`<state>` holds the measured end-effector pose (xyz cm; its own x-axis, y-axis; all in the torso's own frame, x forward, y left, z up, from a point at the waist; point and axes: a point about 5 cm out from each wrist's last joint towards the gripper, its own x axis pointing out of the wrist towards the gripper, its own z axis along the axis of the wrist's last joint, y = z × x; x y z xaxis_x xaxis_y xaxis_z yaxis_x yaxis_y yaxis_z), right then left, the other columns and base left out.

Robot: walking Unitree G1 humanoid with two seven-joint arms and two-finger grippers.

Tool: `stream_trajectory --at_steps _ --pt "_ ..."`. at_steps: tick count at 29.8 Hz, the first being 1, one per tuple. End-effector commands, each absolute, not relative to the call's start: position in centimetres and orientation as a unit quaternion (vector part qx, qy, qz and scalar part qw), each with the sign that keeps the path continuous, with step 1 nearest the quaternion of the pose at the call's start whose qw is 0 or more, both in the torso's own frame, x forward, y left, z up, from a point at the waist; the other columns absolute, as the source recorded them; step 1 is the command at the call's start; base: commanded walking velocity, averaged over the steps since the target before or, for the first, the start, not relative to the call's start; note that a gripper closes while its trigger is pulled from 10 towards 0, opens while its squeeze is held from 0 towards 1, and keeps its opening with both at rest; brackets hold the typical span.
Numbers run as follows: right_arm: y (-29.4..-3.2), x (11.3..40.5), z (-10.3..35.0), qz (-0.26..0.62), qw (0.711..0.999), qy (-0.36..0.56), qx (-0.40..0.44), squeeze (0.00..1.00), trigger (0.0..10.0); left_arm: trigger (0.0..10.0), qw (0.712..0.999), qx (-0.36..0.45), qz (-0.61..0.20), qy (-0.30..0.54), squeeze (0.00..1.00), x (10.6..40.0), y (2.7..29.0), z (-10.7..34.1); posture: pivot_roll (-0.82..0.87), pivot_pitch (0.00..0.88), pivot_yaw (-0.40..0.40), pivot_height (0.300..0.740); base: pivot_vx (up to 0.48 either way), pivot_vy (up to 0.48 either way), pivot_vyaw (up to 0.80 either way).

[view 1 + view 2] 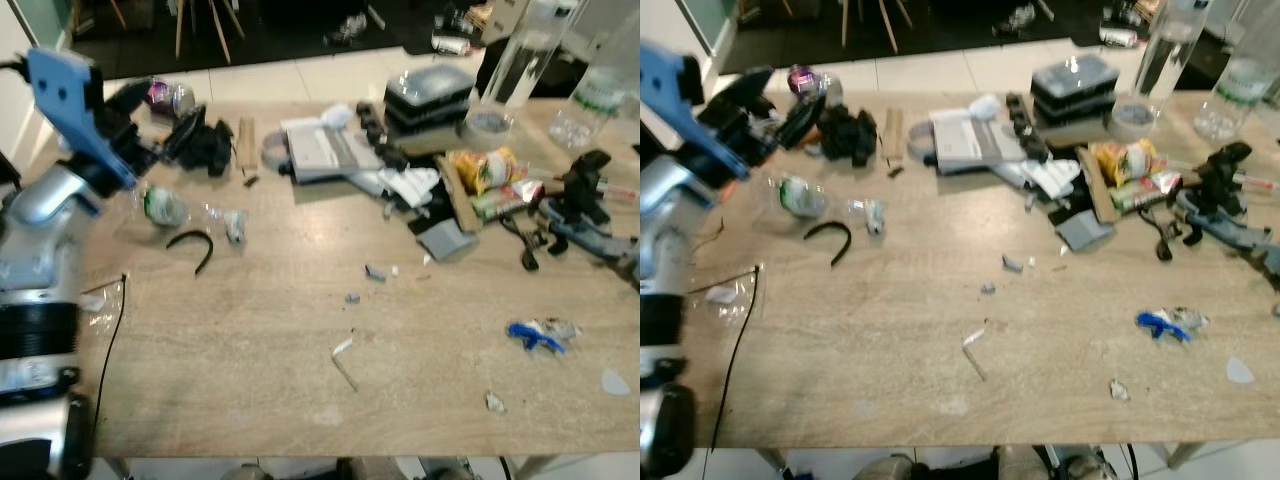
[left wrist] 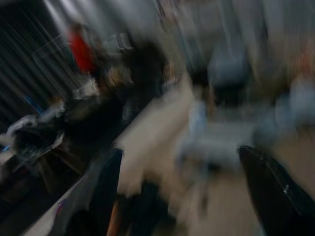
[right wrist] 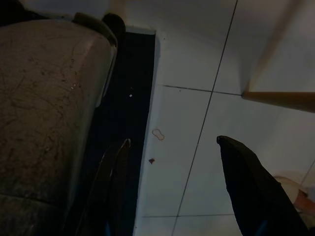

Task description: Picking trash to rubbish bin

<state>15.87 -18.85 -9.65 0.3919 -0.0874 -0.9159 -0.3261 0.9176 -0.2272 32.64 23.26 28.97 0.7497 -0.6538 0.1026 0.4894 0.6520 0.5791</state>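
Trash lies scattered over a pale wooden table (image 1: 250,380). A crumpled clear bottle with a green label (image 1: 165,207) rests near the table's left end, and a black curved strip (image 1: 195,245) lies beside it. A blue wrapper (image 1: 535,335) lies at the front right, with snack packets (image 1: 485,170) further back. My left gripper (image 1: 160,112) is raised above the table's far left corner, just beyond the crumpled bottle. It is open with nothing between its fingers (image 2: 275,196); its wrist view is blurred. My right gripper (image 3: 173,141) hangs open over the white floor tiles.
A black clump (image 1: 210,145), a purple can (image 1: 165,97), white papers (image 1: 320,150) and stacked black food boxes (image 1: 430,95) crowd the back. Clear bottles (image 1: 520,60) stand at the far right, a black clamp (image 1: 585,190) lies below them, and a thin cable (image 1: 110,330) runs along the left edge.
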Motion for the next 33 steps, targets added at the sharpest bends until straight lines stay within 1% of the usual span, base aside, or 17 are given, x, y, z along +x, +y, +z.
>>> stream_trajectory --at_steps 1,2,3,5,6,7,8,10,12,16,17,21,25,26,27,30,33 --pt "-18.0 14.8 -10.2 0.086 0.803 0.562 -0.179 0.00 10.0 10.0 0.867 0.343 -0.343 -0.116 0.00 32.6 23.3 28.4 0.00 0.089 0.057 0.740 0.000 0.000 0.00" --pt "-17.9 14.8 -10.2 0.087 0.803 0.562 -0.179 0.00 10.0 10.0 0.825 0.433 -0.357 -0.061 0.00 32.8 23.8 27.6 0.00 0.089 0.057 0.740 0.000 0.000 0.00" --pt "-17.9 14.8 -10.2 0.087 0.803 0.562 -0.179 0.00 10.0 10.0 0.825 0.433 -0.357 -0.061 0.00 32.8 23.8 27.6 0.00 0.089 0.057 0.740 0.000 0.000 0.00" --pt "-17.9 14.8 -10.2 0.089 0.803 0.561 -0.179 0.00 10.0 10.0 0.798 0.482 -0.361 -0.036 0.00 33.2 24.0 27.4 0.01 0.085 0.058 0.740 0.000 0.000 0.00" --pt "-17.8 14.9 -10.1 0.090 0.803 0.561 -0.179 0.00 10.0 10.0 0.781 0.506 -0.365 -0.031 0.13 33.8 23.7 27.5 0.02 0.082 0.062 0.740 0.000 0.000 0.00" --pt "-17.8 14.9 -10.1 0.091 0.804 0.560 -0.179 0.00 10.0 10.0 0.769 0.522 -0.369 -0.028 0.13 34.2 23.4 27.7 0.02 0.082 0.062 0.740 0.000 0.000 0.00" --pt "-17.7 15.0 -10.1 0.091 0.804 0.560 -0.179 0.00 10.0 10.0 0.749 0.539 -0.384 -0.019 1.00 34.6 22.8 27.5 0.02 0.080 0.067 0.740 0.000 0.000 0.00" --pt "-17.7 15.0 -10.1 0.091 0.804 0.559 -0.178 0.00 10.0 10.0 0.725 0.557 -0.405 -0.017 1.00 35.0 21.7 27.1 0.01 0.078 0.071 0.740 0.000 0.000 0.00" --pt "-17.7 15.0 -10.1 0.091 0.805 0.559 -0.178 0.00 10.0 10.0 0.717 0.563 -0.411 -0.020 1.00 35.1 21.2 27.0 0.01 0.078 0.071 0.740 0.000 0.000 0.00" --pt "-17.5 15.1 -10.1 0.090 0.806 0.558 -0.175 0.00 10.0 10.0 0.687 0.570 -0.451 -0.030 1.00 36.2 18.0 26.2 0.00 0.066 0.077 0.740 0.000 0.000 0.00" --pt "-17.5 15.1 -10.1 0.089 0.806 0.558 -0.174 0.00 10.0 10.0 0.669 0.585 -0.459 -0.018 1.00 36.4 17.6 25.7 0.00 0.066 0.077 0.740 0.000 0.000 0.00" --pt "-17.4 15.1 -10.1 0.088 0.806 0.558 -0.174 0.00 10.0 10.0 0.622 0.609 -0.492 0.033 1.00 36.7 17.1 24.4 -0.01 0.062 0.084 0.740 0.000 0.000 0.00" --pt "-17.3 15.1 -10.1 0.086 0.806 0.559 -0.175 0.00 10.0 10.0 0.605 0.609 -0.505 0.088 1.00 37.2 17.1 23.7 -0.01 0.059 0.088 0.740 0.000 0.000 0.00" --pt "-17.3 15.1 -10.1 0.086 0.806 0.559 -0.175 0.00 10.0 10.0 0.600 0.607 -0.510 0.107 0.59 37.3 17.2 23.5 -0.01 0.057 0.093 0.740 0.000 0.000 0.00" --pt "-17.3 15.1 -10.1 0.085 0.806 0.559 -0.175 0.00 10.0 10.0 0.594 0.609 -0.512 0.119 0.00 37.5 17.2 23.3 -0.01 0.057 0.093 0.740 0.000 0.000 0.00" --pt "-17.2 15.1 -10.1 0.085 0.807 0.559 -0.173 0.00 10.0 10.0 0.577 0.624 -0.506 0.146 0.00 37.9 17.3 23.0 -0.02 0.059 0.095 0.740 0.000 0.000 0.00" --pt "-17.1 15.1 -10.1 0.085 0.807 0.559 -0.171 0.00 10.0 10.0 0.582 0.614 -0.507 0.167 0.00 38.1 17.4 23.0 -0.01 0.065 0.104 0.740 0.000 0.000 0.00"
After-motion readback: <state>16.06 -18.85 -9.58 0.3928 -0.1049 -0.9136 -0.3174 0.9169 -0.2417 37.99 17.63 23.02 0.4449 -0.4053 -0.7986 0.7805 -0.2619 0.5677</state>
